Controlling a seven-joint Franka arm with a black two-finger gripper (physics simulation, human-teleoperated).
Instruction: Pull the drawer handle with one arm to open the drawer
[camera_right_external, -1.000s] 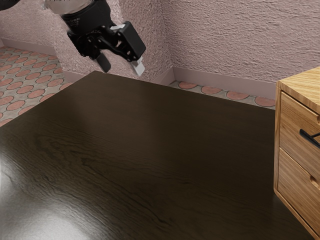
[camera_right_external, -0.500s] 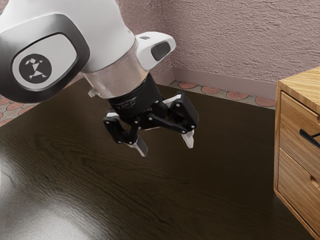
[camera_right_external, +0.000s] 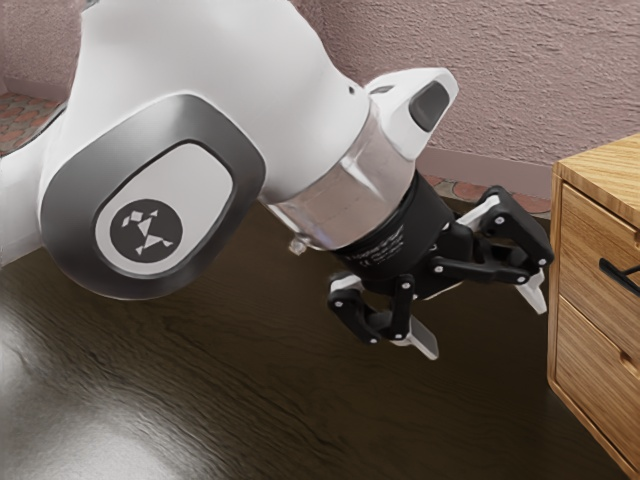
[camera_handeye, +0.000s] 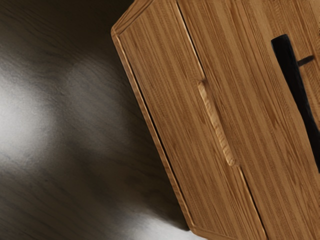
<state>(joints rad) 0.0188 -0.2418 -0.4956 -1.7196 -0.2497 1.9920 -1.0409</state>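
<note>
My pincer (camera_right_external: 480, 320) hangs released, jaws wide apart and holding nothing, above the dark table (camera_right_external: 200, 400). A wooden cabinet (camera_right_external: 585, 360) stands at the table's edge on the exterior view's right. The black handle (camera_right_external: 620, 277) on its upper drawer (camera_right_external: 590, 235) is near my pincer, untouched.

Free room above the table (camera_right_external: 150, 400) reaches the cabinet (camera_right_external: 595, 345) front, where the handle (camera_right_external: 620, 277) protrudes.

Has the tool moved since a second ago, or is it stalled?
Yes. The tool has travelled down and toward the exterior view's right, and now hangs open just short of the wooden drawer cabinet.
</note>
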